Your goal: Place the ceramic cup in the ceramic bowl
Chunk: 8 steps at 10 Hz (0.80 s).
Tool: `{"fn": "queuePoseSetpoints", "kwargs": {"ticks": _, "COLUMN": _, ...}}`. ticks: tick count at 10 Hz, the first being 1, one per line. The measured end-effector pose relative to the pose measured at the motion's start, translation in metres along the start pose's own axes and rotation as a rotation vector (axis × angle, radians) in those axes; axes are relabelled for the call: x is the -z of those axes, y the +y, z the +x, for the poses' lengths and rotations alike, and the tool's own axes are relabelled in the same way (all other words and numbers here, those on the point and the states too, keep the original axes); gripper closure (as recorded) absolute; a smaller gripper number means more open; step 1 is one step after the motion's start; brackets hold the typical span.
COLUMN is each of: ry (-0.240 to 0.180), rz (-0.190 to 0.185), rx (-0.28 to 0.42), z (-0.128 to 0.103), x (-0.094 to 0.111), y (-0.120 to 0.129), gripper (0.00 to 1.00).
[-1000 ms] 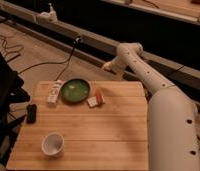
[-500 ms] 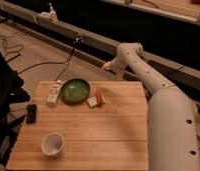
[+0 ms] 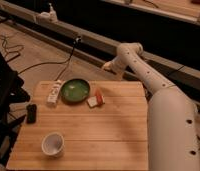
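1. The gripper (image 3: pixel 109 66) hangs past the far edge of the wooden table (image 3: pixel 118 130), at the end of the white arm (image 3: pixel 143 75), which reaches up and left from the robot's bulky body at 4 o'clock in the view. Whether it is released or clenched cannot be told. Nothing is seen in its grasp.
2. The ceramic bowl (image 3: pixel 75 90) is at about 8 o'clock from the gripper. It sits on the far part of the table with its green inside facing up, apart from the gripper.
3. A small white-and-red block (image 3: pixel 95 100) lies at about 7 o'clock from the gripper, just beside the bowl at the bowl's 4 o'clock.
4. A long white object (image 3: pixel 54 92) lies close to the bowl at its 9 o'clock, near the table's far left corner.
5. The ceramic cup (image 3: pixel 53 144) stands upright and well apart from the gripper, at about 7 o'clock from it, close to the table's near left corner. It stands at about 7 o'clock from the bowl, with bare wood between them.
6. A small black object (image 3: pixel 31 113) rests by the left edge, at 11 o'clock from the cup.
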Motion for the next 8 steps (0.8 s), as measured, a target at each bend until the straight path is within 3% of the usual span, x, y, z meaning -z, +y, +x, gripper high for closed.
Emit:
{"fn": "queuePoseSetpoints", "kwargs": {"ticks": 4, "ry": -0.001, "rz": -0.001, "rx": 0.003, "z": 0.001, "x": 0.002, "y": 0.001, "gripper": 0.21}}
{"fn": "queuePoseSetpoints", "kwargs": {"ticks": 6, "ry": 0.004, "rz": -0.008, "rx": 0.035, "z": 0.009, "x": 0.009, "y": 0.004, "gripper": 0.21}}
{"fn": "queuePoseSetpoints", "kwargs": {"ticks": 8, "ry": 0.029, "rz": -0.025, "rx": 0.097, "z": 0.031, "x": 0.024, "y": 0.006, "gripper": 0.21}}
